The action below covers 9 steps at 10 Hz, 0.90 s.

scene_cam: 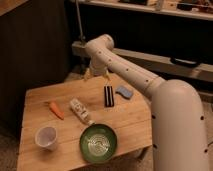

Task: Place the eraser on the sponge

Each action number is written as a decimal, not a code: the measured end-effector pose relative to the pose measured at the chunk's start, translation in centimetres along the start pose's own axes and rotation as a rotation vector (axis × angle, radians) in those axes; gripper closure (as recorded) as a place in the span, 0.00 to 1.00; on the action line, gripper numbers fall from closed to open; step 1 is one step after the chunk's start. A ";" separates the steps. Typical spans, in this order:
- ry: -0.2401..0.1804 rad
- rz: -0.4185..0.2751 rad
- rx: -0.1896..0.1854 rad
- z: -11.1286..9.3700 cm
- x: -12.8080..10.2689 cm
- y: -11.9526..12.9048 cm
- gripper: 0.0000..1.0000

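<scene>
Hanging over the far edge of the wooden surface point(45, 95), the claw point(96, 76) has its fingers spread apart and holds nothing. The black eraser point(108, 96) lies flat on the surface, just beside the blue sponge point(125, 92), not on it.

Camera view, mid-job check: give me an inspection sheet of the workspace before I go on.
Surface: wooden table, with bare wood between the items.
Job's things: eraser lies flat towards the far edge; sponge lies close beside it, on the picture's right; the eraser is not yet on the sponge.
Clutter: carrot, white bottle, green bowl and cup, all nearer the camera than the eraser.
Grippers: gripper hangs over the table's far edge, behind the eraser, not touching it.
Cables: nothing seen.
Surroundings: shelf along the top, dark wall behind, robot body at the table's right.
</scene>
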 end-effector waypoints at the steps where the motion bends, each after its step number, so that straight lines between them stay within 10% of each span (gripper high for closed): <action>1: -0.010 0.008 0.019 0.7 0.2 1.3 0.20; 5: -0.074 -0.001 0.072 2.7 -1.8 1.5 0.20; 9: -0.126 0.032 0.046 7.2 -4.9 1.8 0.20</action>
